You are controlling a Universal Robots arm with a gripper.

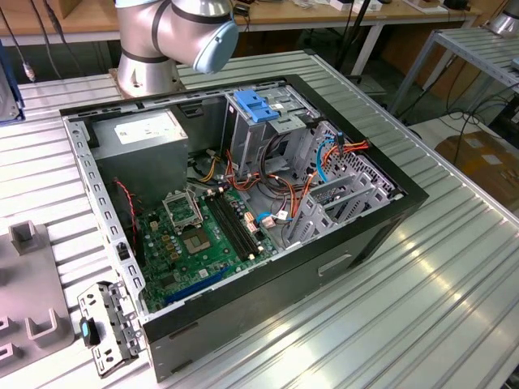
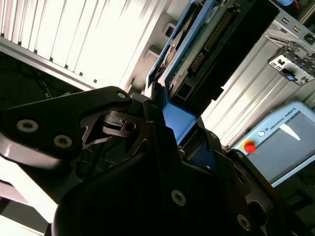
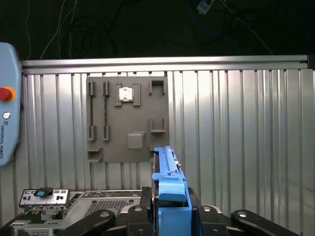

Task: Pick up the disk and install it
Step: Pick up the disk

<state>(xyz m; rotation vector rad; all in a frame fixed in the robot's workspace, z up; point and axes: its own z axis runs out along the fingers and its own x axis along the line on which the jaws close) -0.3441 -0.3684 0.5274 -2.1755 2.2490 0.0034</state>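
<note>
The gripper's [image 3: 170, 209] jaws pinched the blue-framed disk [image 3: 166, 169] edge-on, with the ribbed bench [image 3: 246, 147] behind it. The open computer case [image 1: 324, 267] sat at the exterior view's centre.

Capital lettering, a maker's name, runs along the pale casing of the teach pendant [image 2: 288, 140] near its red stop button [image 2: 250, 147], in both wrist views. In the exterior view, a white printed label [image 1: 144, 130] lies on the power supply inside the open computer case [image 1: 268, 296]. Its lines are too small to read and are possibly a ratings table. Any print on the green board of the disk [image 2: 199, 49], clamped in the gripper [image 2: 170, 115], cannot be made out.
</note>
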